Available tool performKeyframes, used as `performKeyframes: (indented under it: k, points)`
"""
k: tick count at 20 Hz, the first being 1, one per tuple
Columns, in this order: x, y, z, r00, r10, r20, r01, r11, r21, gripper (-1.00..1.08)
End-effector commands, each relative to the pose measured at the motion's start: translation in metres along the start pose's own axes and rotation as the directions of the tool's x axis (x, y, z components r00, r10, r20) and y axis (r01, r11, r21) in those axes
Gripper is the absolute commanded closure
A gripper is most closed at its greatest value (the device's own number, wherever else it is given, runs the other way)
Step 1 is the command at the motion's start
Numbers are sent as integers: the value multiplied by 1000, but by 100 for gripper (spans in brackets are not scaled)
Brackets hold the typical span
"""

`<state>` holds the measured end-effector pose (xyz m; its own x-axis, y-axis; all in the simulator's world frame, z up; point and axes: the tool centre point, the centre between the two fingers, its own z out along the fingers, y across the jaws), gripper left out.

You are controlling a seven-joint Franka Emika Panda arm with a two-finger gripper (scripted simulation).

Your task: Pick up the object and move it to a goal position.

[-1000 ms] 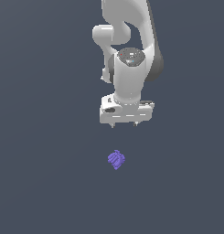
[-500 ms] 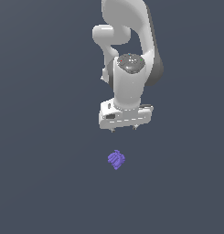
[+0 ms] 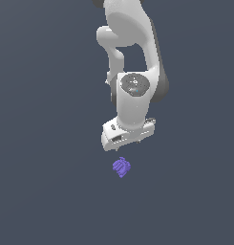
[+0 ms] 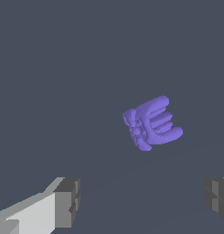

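Note:
The object [image 3: 121, 167] is a small purple-violet lump with ridged bumps, lying on the dark grey floor just below the white hand in the exterior view. The wrist view shows the object [image 4: 152, 123] with finger-like ridges, lying ahead of the fingers and apart from them. My gripper [image 3: 129, 142] hangs a little above and behind it, mostly hidden under the white hand. In the wrist view the gripper [image 4: 143, 201] stands open, its two grey fingertips [image 4: 67, 201] wide apart with nothing between them.
The white arm [image 3: 132, 57] rises behind the hand toward the top of the exterior view. Plain dark grey floor [image 3: 42, 191] surrounds the object on all sides.
The hand has come down and shifted toward the purple object, closing most of the gap above it. The object has not moved.

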<state>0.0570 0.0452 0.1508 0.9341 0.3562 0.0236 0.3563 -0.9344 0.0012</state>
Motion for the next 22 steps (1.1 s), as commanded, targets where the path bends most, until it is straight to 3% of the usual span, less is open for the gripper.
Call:
performKeyframes:
  k: [1,11,22]
  points:
    - [7,6,9,998,-67,4,67,998,0,-92]
    - [30,28,44,956,-294,17,294,956,5,-92]
    - [38,38,62,919,-394,21,394,919,10,-92]
